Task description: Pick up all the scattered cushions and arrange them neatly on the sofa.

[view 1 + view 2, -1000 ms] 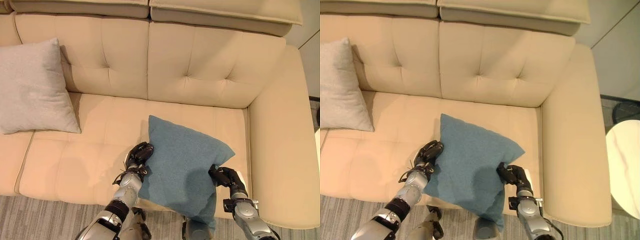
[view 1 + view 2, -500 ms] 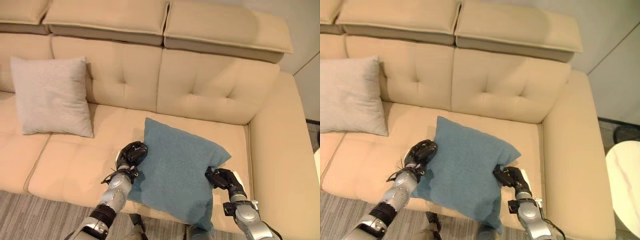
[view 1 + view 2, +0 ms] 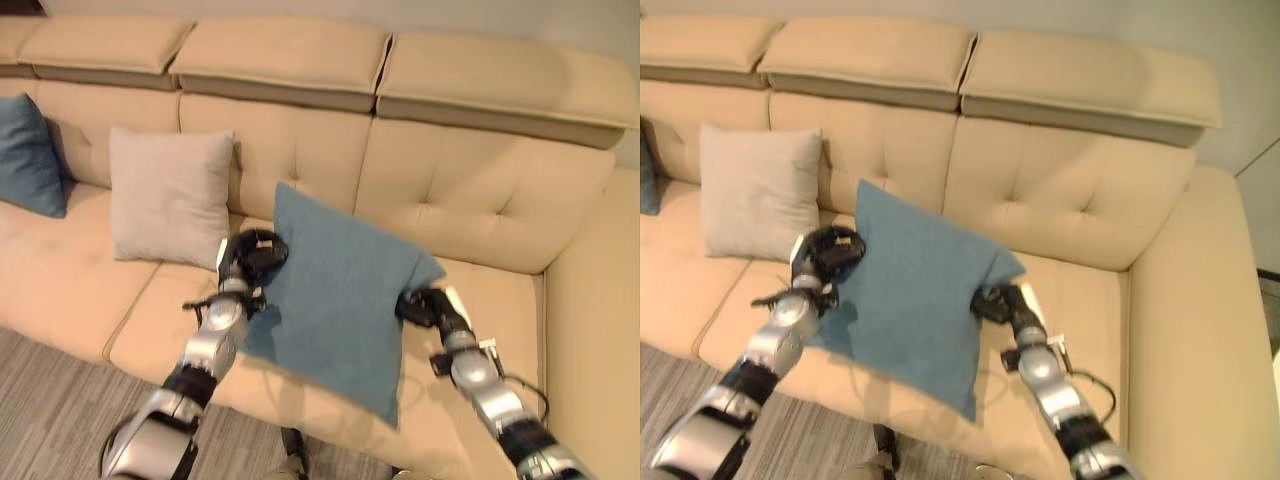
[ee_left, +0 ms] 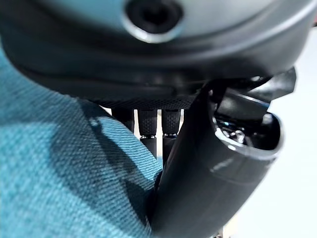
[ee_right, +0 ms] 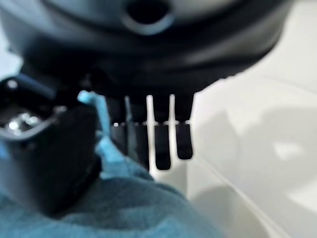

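I am holding the teal cushion point(image 3: 335, 300) above the sofa point(image 3: 480, 190) seat, tilted toward the backrest, seemingly to stand it beside the grey cushion point(image 3: 168, 195); left hand point(image 3: 250, 255) and right hand point(image 3: 425, 306) are each pinching an opposite edge, arms reaching forward.

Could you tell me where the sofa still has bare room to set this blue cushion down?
Bare seat lies between the blue cushion and the right armrest. Left is crowded: beige cushion and small blue cushion.
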### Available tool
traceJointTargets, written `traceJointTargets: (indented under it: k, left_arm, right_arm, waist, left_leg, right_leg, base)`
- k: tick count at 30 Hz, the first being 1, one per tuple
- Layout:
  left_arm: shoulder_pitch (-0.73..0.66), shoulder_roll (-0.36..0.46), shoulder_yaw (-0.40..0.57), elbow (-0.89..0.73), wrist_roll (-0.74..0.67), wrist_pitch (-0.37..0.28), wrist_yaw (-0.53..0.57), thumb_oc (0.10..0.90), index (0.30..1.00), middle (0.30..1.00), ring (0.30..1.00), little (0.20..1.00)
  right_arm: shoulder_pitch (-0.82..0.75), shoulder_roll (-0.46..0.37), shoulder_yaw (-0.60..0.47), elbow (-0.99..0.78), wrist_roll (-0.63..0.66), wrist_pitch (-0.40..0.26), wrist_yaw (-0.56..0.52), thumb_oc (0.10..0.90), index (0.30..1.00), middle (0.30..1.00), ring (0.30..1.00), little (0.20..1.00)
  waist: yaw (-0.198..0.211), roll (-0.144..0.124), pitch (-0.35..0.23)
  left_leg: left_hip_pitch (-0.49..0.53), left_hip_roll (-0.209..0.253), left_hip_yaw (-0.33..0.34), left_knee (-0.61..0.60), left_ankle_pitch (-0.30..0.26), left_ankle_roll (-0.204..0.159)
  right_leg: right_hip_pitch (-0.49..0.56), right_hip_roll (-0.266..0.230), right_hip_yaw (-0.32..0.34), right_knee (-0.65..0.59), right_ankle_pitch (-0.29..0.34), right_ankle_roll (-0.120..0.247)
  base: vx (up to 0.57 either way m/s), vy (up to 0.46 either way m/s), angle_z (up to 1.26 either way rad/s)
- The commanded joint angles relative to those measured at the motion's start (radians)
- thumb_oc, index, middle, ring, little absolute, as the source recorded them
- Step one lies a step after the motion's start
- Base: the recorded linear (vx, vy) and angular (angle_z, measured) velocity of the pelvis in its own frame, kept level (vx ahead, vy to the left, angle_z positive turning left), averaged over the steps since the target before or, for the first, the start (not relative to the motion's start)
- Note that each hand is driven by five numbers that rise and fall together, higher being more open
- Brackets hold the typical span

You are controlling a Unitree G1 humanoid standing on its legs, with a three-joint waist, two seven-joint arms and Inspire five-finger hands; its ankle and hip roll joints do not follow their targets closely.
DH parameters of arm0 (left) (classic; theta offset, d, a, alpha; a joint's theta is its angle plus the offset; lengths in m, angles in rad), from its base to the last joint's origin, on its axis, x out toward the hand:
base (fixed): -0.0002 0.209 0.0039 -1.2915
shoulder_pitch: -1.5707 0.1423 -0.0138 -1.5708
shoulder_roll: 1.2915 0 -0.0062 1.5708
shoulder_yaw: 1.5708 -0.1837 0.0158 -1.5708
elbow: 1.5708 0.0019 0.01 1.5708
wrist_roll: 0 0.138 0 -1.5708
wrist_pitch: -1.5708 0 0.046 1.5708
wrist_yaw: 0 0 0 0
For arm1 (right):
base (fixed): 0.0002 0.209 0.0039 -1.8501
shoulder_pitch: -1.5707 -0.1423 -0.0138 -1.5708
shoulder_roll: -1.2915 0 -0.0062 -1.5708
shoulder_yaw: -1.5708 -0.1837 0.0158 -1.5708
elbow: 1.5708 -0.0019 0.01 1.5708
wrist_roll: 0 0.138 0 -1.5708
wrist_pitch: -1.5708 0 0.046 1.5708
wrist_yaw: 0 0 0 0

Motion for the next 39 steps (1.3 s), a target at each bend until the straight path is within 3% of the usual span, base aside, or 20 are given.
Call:
traceJointTargets:
  k: [1,2,10,13,16,20,21,26,30,39]
  left_arm:
    - [-0.435,-0.053,-0.098,0.020,0.144,-0.157,0.000,0.400,0.300,0.300,0.300,0.300]
    - [-0.514,-0.046,-0.110,0.046,0.200,-0.175,0.035,0.400,0.300,0.300,0.300,0.300]
    - [-0.713,-0.005,-0.141,0.072,0.292,-0.200,0.131,0.400,0.300,0.300,0.300,0.300]
    - [-0.738,-0.019,-0.155,0.085,0.280,-0.208,0.130,0.400,0.300,0.300,0.300,0.300]
    - [-0.772,-0.090,-0.175,0.162,0.244,-0.211,0.119,0.400,0.300,0.300,0.300,0.300]
    - [-0.812,-0.131,-0.217,0.228,0.292,-0.198,0.148,0.400,0.300,0.300,0.300,0.300]
    - [-0.836,-0.136,-0.238,0.258,0.325,-0.184,0.168,0.400,0.300,0.300,0.300,0.300]
    - [-0.910,-0.115,-0.280,0.341,0.385,-0.179,0.207,0.400,0.300,0.300,0.300,0.300]
    - [-0.968,-0.072,-0.310,0.362,0.409,-0.175,0.244,0.400,0.300,0.300,0.300,0.300]
    - [-1.004,-0.014,-0.377,0.345,0.549,-0.156,0.271,0.400,0.300,0.300,0.300,0.300]
  right_arm:
    - [-0.426,-0.025,0.004,-0.034,-0.061,-0.138,-0.117,0.400,0.300,0.300,0.300,0.300]
    - [-0.542,-0.046,0.014,0.002,-0.081,-0.143,-0.163,0.400,0.300,0.300,0.300,0.300]
    - [-0.796,-0.176,0.014,0.008,-0.184,-0.114,-0.321,0.400,0.300,0.300,0.300,0.300]
    - [-0.817,-0.203,0.005,0.018,-0.202,-0.092,-0.355,0.400,0.300,0.300,0.300,0.300]
    - [-0.859,-0.224,0.020,0.106,-0.172,-0.087,-0.380,0.400,0.300,0.300,0.300,0.300]
    - [-0.898,-0.211,0.021,0.190,-0.109,-0.110,-0.412,0.400,0.300,0.300,0.300,0.300]
    - [-0.923,-0.202,0.017,0.229,-0.092,-0.114,-0.454,0.400,0.300,0.300,0.300,0.300]
    - [-1.014,-0.188,0.052,0.319,-0.043,-0.151,-0.489,0.400,0.300,0.300,0.300,0.300]
    - [-1.079,-0.177,0.093,0.340,-0.034,-0.167,-0.519,0.400,0.300,0.300,0.300,0.300]
    - [-1.013,-0.183,-0.002,0.320,-0.026,-0.181,-0.626,0.400,0.300,0.300,0.300,0.300]
  waist:
    - [0.023,-0.007,0.036]
    - [0.028,-0.009,0.054]
    - [0.027,-0.015,0.078]
    - [0.023,-0.017,0.082]
    - [0.011,-0.023,0.094]
    - [-0.006,-0.034,0.092]
    - [-0.017,-0.036,0.084]
    - [-0.029,-0.043,0.087]
    - [-0.037,-0.039,0.084]
    - [-0.070,-0.014,0.087]
  left_leg:
    - [0.118,-0.004,-0.006,0.020,-0.223,-0.060]
    - [0.085,-0.005,-0.002,0.036,-0.223,-0.061]
    - [0.010,-0.008,0.001,0.035,-0.209,-0.068]
    - [-0.001,-0.009,0.000,0.029,-0.204,-0.070]
    - [-0.009,-0.010,0.000,0.015,-0.196,-0.073]
    - [-0.037,-0.010,0.009,0.004,-0.192,-0.077]
    - [-0.041,-0.005,0.006,0.002,-0.217,-0.083]
    - [-0.077,0.001,0.031,0.002,-0.212,-0.088]
    - [-0.115,0.007,0.040,0.002,-0.204,-0.095]
    - [-0.121,0.013,0.050,0.002,-0.211,-0.098]
  right_leg:
    - [-0.009,0.028,0.037,0.015,-0.115,0.012]
    - [-0.037,0.023,0.041,0.020,-0.110,0.013]
    - [-0.099,0.008,0.029,0.027,-0.102,0.020]
    - [-0.106,0.005,0.021,0.029,-0.103,0.024]
    - [-0.116,0.003,0.013,0.025,-0.097,0.029]
    - [-0.148,0.005,0.013,0.015,-0.081,0.038]
    - [-0.157,0.009,0.028,0.010,-0.095,0.047]
    - [-0.203,0.013,0.047,0.008,-0.080,0.057]
    - [-0.239,0.015,0.050,0.007,-0.076,0.060]
    - [-0.255,0.015,0.053,0.009,-0.076,0.061]
  base:
    - [-0.07,0.038,0.05]
    - [-0.04,0.034,0.04]
    - [0.01,0.012,-0.02]
    - [0.01,0.006,0.04]
    - [0.00,0.012,0.07]
    - [0.00,0.005,-0.02]
    - [0.06,0.005,0.19]
    - [0.01,0.013,-0.03]
    - [0.01,-0.004,-0.46]
    - [0.02,0.007,0.00]
